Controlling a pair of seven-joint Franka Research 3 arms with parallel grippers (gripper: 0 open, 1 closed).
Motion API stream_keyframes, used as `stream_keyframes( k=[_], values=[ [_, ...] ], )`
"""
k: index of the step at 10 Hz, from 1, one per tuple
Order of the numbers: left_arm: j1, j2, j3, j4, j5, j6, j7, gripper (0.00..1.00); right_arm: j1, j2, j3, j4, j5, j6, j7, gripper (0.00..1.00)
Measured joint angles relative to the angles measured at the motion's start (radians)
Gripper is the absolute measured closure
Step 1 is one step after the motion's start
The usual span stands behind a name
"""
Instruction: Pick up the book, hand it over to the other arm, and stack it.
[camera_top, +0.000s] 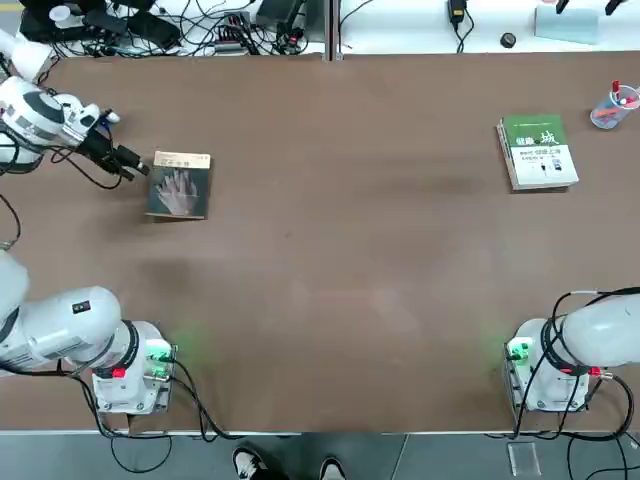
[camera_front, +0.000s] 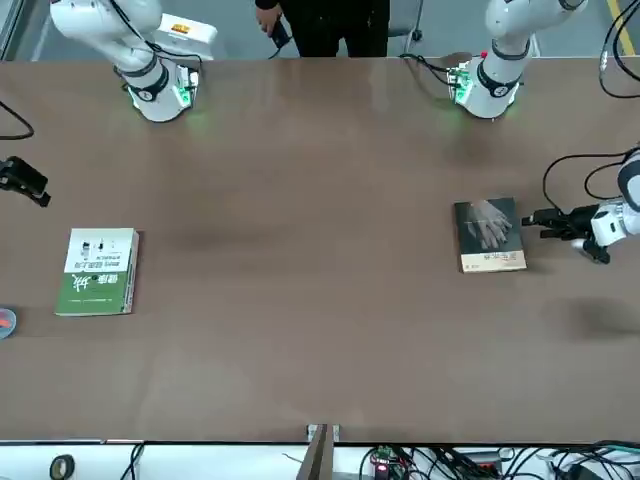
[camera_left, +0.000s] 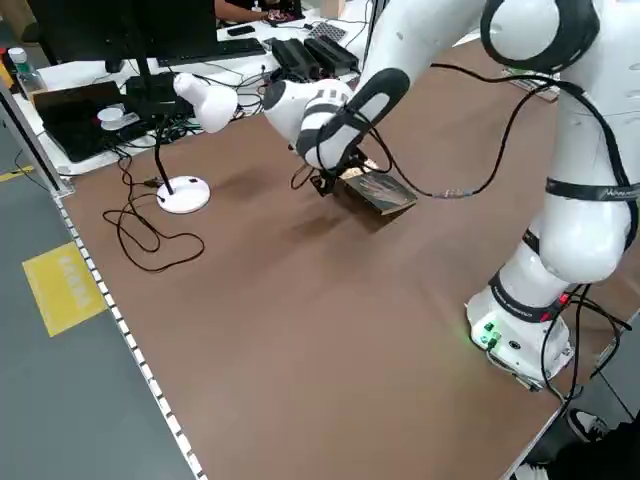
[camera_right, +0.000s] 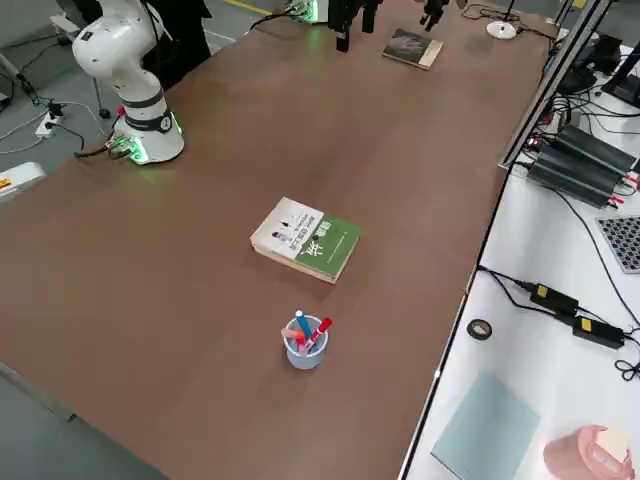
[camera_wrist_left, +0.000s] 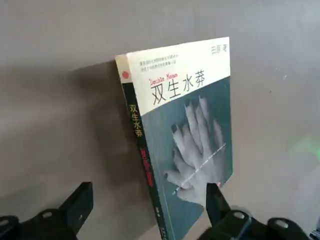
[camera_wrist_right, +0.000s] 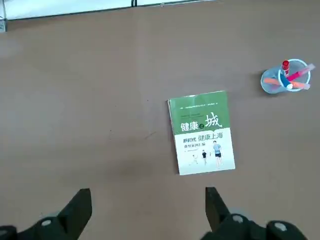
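The book (camera_top: 178, 186) lies flat on the brown table (camera_top: 340, 250) at its left side, dark grey with a pale hand and a tan band. It also shows as the book (camera_front: 489, 234), the book (camera_left: 378, 190) and, far off, the book (camera_right: 412, 47). My left gripper (camera_top: 132, 163) hovers low just beside its left edge, open and holding nothing. In the left wrist view the book (camera_wrist_left: 185, 135) turns its spine toward the left gripper (camera_wrist_left: 148, 194). My right gripper (camera_wrist_right: 147, 200) hangs open high above the table's right side, with nothing in it.
A green-and-white book (camera_top: 538, 152) lies at the right, with a cup of pens (camera_top: 615, 105) beyond it near the edge. Cables and gear line the far edge. A white stand (camera_left: 185, 190) sits by the left edge. A person's shoes (camera_top: 290, 465) show between the arm bases.
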Motion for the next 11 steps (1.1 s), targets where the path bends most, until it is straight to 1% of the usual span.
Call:
stream_keyframes(
  k=[4, 8, 11],
  values=[
    [0.018, 0.015, 0.0, 0.0, -0.003, 0.0, 0.028, 0.01, 0.0, 0.0, 0.0, 0.0, 0.0, -0.019, -0.003, 0.0],
    [0.018, 0.044, -0.006, -0.001, -0.071, 0.0, 0.076, 0.01, 0.0, 0.001, 0.0, -0.001, 0.0, -0.047, -0.008, 0.0],
    [0.018, 0.065, -0.01, -0.001, -0.089, 0.001, 0.086, 0.01, 0.0, 0.001, 0.0, -0.001, 0.001, -0.072, -0.012, 0.0]
  ],
)
